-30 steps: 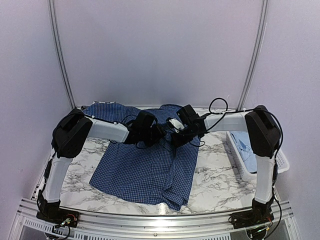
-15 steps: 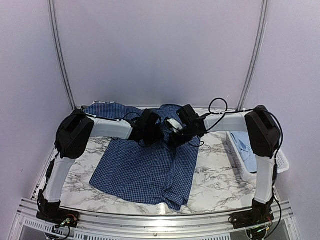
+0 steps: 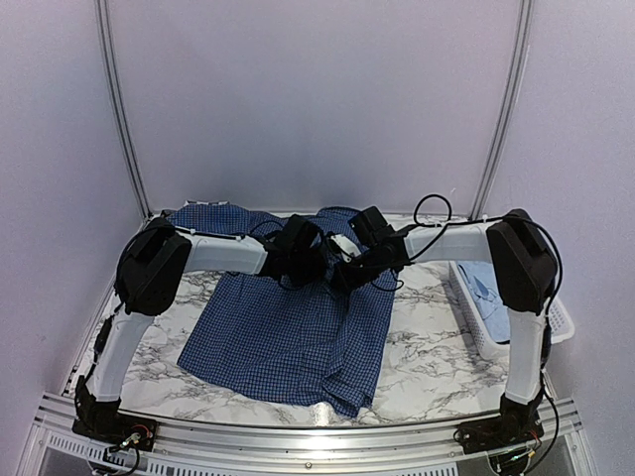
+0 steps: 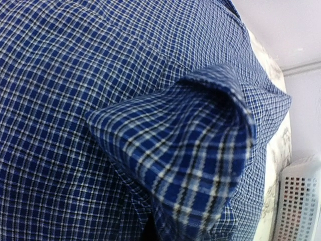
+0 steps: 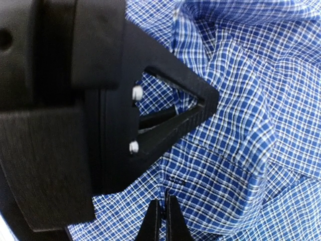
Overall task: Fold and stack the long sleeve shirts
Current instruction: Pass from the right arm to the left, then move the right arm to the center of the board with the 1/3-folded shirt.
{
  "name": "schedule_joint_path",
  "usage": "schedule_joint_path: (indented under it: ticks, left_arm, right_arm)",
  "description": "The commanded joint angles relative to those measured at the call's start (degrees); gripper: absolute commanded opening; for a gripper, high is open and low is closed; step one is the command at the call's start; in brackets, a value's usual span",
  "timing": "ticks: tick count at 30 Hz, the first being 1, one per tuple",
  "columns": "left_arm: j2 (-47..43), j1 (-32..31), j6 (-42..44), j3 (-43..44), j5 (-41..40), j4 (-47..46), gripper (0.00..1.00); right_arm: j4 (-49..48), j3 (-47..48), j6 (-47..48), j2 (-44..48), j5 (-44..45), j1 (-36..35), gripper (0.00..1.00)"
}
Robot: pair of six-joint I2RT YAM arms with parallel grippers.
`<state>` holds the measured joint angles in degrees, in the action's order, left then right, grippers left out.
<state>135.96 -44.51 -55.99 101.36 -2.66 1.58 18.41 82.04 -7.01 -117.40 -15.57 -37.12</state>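
In white basket [image 3: 474,332] pale blue shirt [image 3: 480,288] is kept; dark checked shirt [image 3: 288,337] is spread, fold pinched by left gripper [image 3: 319,264]; right gripper [image 5: 163,201] pressed together.

Soft, even light; dark blue shirt [image 4: 175,165] slightly blurred close to wrist lenses.

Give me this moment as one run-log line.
left gripper: shut on raised fold of dark blue checked shirt | right gripper: shut, tips at same shirt | shirt: spread on table
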Motion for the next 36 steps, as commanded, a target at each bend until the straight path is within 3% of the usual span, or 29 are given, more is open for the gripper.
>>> schedule_joint_path:
  ticks: [1, 6, 11, 16, 28, 32, 36]
  left_arm:
    - [-1.6, 0.0, 2.7, 0.3, 1.3, -0.7, 0.0]
    - [-8.9, 1.0, 7.0, -2.8, 1.8, -0.7, 0.0]
    - [-15.9, 2.0, 11.3, -4.2, 8.1, -0.3, 0.0]
    - [-21.4, 2.5, 13.5, -5.2, 13.5, 1.5, 0.0]
    - [-32.3, 8.6, 10.5, -13.3, 9.5, 4.4, 0.0]
    - [-32.7, 11.1, 9.5, -15.2, 10.3, 4.7, 0.0]
    - [-31.7, 12.7, 9.1, -16.1, 11.6, 4.8, 0.0]
  right_arm:
    - [-1.5, 1.0, -1.8, 3.7, 0.6, -0.1, 0.08]
    - [-2.4, 0.2, -5.6, 7.7, 1.1, 3.1, 0.35]
    - [-3.9, -1.6, -10.0, 11.9, 7.1, 7.4, 0.49]
    - [-3.4, -2.8, -14.5, 11.4, 8.9, 14.3, 0.5]
    - [-5.9, -0.1, -17.0, 4.9, 8.4, 18.5, 0.51]
    - [-6.5, 3.3, -17.6, 0.7, 8.7, 19.0, 0.55]
    - [-10.2, 7.2, -19.5, -3.7, 3.5, 20.5, 0.63]
